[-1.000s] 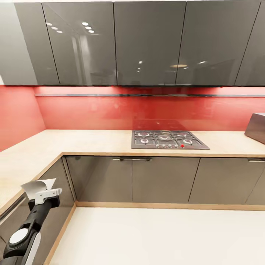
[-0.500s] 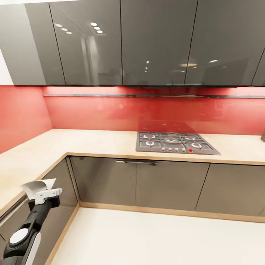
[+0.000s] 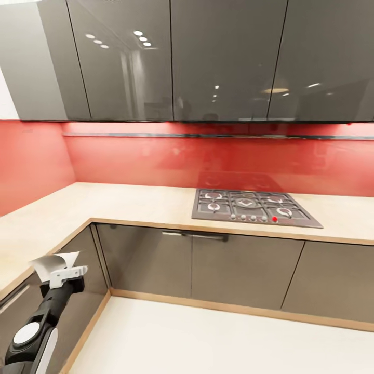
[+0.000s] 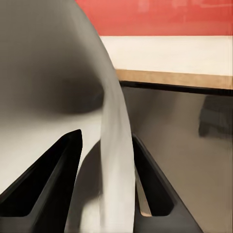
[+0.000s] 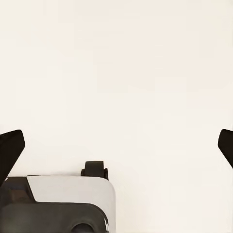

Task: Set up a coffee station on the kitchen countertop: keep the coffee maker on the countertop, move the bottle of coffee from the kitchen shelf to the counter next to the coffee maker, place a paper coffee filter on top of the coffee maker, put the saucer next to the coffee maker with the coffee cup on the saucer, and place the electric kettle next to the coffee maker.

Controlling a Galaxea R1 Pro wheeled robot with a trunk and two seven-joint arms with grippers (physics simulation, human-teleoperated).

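At the near left of the head view, the left gripper (image 3: 61, 274) is seen raised on its dark arm, closed on a paper coffee filter (image 3: 53, 263), which stands up from between the fingers as a curved white sheet. In the left wrist view the same paper coffee filter (image 4: 53, 87) is pinched between the two dark fingers (image 4: 51, 182), its thin edge running down between them, with the wooden countertop edge (image 4: 174, 77) and a grey cabinet front (image 4: 179, 145) seen beyond it.

An L-shaped light wooden countertop (image 3: 130, 200) is seen running along the left wall and across the far wall, backed by a red backsplash (image 3: 171, 158). Glossy grey upper cabinets (image 3: 171, 57) are hung above it, and grey base cabinets (image 3: 197, 267) are set beneath. Further right, a gas hob (image 3: 254, 206) is set flush into the countertop, with a row of knobs along its near edge, one of them red. A pale floor (image 3: 223, 343) is spread in front of the cabinets.

In the right wrist view, the right gripper (image 5: 116, 145) is shown spread wide over the pale floor (image 5: 126, 73), only the dark fingertips (image 5: 9, 150) being seen at the two sides, with nothing between them. Part of the robot's base (image 5: 63, 204) is seen below it.
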